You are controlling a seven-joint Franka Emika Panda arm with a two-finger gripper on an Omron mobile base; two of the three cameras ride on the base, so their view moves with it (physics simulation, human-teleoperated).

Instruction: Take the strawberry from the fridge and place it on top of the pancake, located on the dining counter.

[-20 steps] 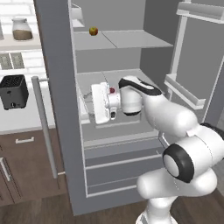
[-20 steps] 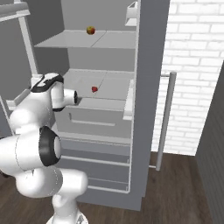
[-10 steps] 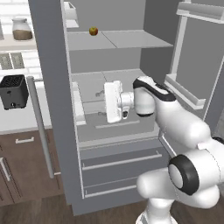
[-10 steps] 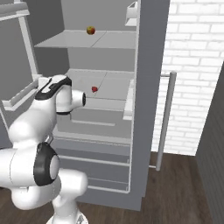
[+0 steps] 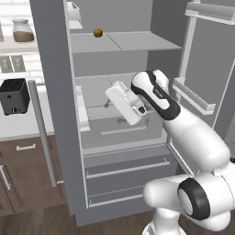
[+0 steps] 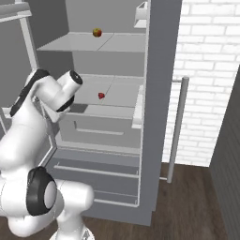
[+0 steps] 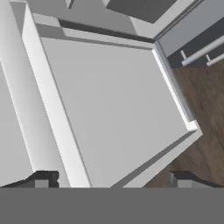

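Reorientation of the white arm was the clear change over the last second: a second earlier the hand had pointed level into the tall matte grey double-door fridge (image 5: 55,114) toward the left, half a second earlier it had still pointed level toward the left, and at this moment it had tilted so that it faced the inner side of the open left fridge door. The base had not shifted, since the room kept its place in the left base view, so the fridge itself had not moved. The claw (image 7: 111,178) stood spread wide, its two dark tips (image 7: 43,178) far apart and nothing between them. The tiny bright red heart-shaped strawberry (image 6: 101,95) lay on the middle shelf, untouched and well apart from the hand. The round yellow-and-red apple (image 5: 97,32) sat on the shelf above and played no part. In the hand view the inner side of the fridge door was before the tips, so the claw was probably not yet lined up over the fruit. My reading is that the arm was turning away after pushing the left door further open, and that it would need to travel to the strawberry before any closing; the grasp, the carry and the placing on the pancake all remained undone.
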